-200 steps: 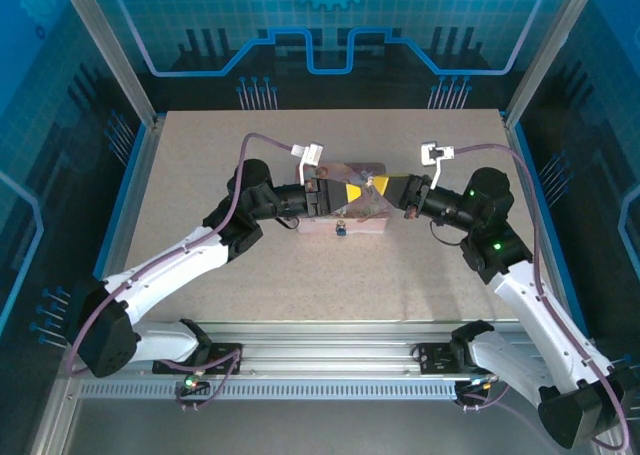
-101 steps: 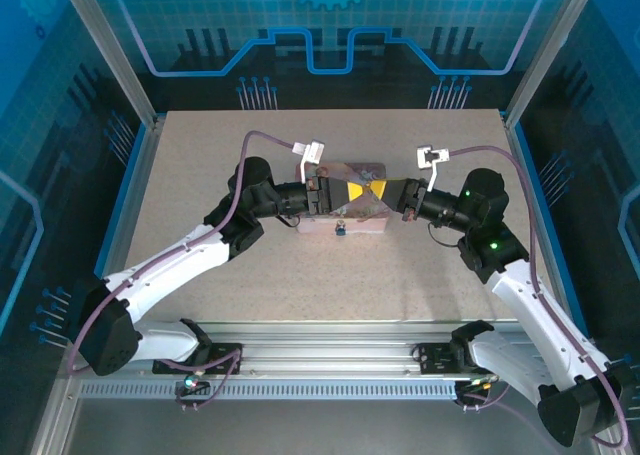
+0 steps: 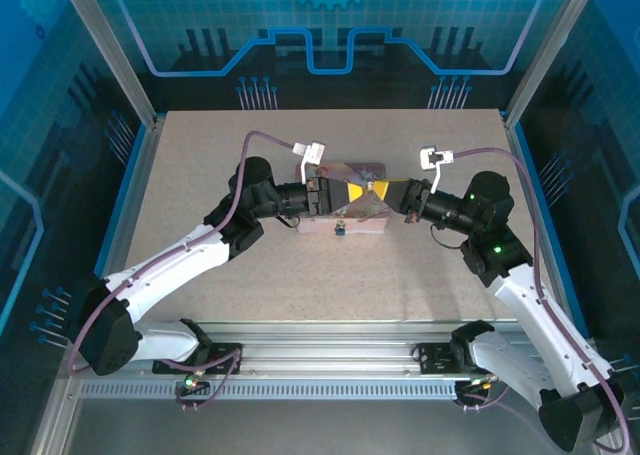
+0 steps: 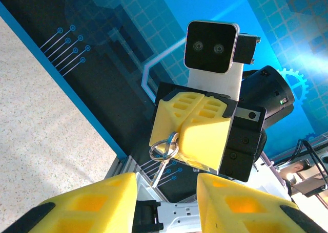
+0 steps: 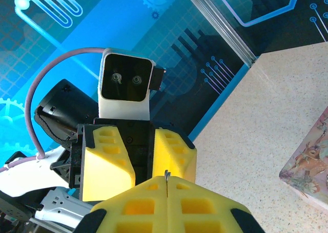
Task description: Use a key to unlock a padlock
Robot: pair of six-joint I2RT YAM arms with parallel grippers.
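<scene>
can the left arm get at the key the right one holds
Probably yes. The left arm's fingers are open and face the right arm's fingers, which are shut on the key; its shaft and ring stick out, nothing between.

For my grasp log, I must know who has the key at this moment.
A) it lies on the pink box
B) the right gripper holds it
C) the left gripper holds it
B: the right gripper is shut on the key, which hangs below it; the left gripper is open.
</scene>
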